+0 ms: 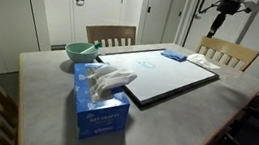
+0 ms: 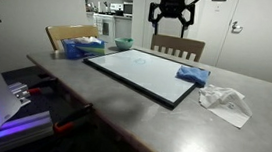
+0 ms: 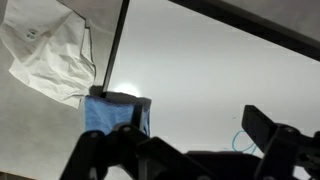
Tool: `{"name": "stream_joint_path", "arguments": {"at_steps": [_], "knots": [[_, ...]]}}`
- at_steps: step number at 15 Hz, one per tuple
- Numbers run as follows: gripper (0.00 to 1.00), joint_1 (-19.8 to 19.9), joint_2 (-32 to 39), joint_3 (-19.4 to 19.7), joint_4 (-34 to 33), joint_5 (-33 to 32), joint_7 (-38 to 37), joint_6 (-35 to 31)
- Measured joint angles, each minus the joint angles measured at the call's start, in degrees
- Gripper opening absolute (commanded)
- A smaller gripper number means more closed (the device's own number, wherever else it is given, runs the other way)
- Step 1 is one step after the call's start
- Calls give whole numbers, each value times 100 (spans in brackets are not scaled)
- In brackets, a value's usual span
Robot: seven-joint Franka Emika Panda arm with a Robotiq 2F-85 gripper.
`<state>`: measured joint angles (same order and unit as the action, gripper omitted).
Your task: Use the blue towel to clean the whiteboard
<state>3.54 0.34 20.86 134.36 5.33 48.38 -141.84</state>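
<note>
The whiteboard (image 1: 164, 77) (image 2: 142, 71) (image 3: 220, 70) lies flat on the table, white with a thin black frame. The blue towel (image 1: 173, 55) (image 2: 191, 74) (image 3: 113, 115) rests on one corner of the board, by its frame. My gripper (image 1: 225, 8) (image 2: 169, 27) (image 3: 185, 150) hangs high above the board, open and holding nothing. In the wrist view its dark fingers (image 3: 272, 135) frame bare board, with the towel just beyond the left finger. A small teal scribble (image 3: 240, 140) marks the board near the right finger.
A crumpled white cloth (image 1: 198, 58) (image 2: 226, 101) (image 3: 45, 55) lies on the grey table beside the towel's corner. A blue cardboard box (image 1: 100, 101) (image 2: 81, 49) and a green bowl (image 1: 80, 50) stand at the opposite end. Wooden chairs (image 1: 110, 34) (image 2: 177, 45) surround the table.
</note>
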Motion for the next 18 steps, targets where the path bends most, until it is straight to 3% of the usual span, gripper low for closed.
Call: {"name": "stream_joint_path", "arguments": {"at_steps": [8, 15, 18], "knots": [[100, 864, 1649, -808, -1457, 247, 411, -31], [100, 971, 1665, -949, -1445, 192, 367, -35], [100, 1206, 1978, -1179, -1650, 257, 634, -47]]}}
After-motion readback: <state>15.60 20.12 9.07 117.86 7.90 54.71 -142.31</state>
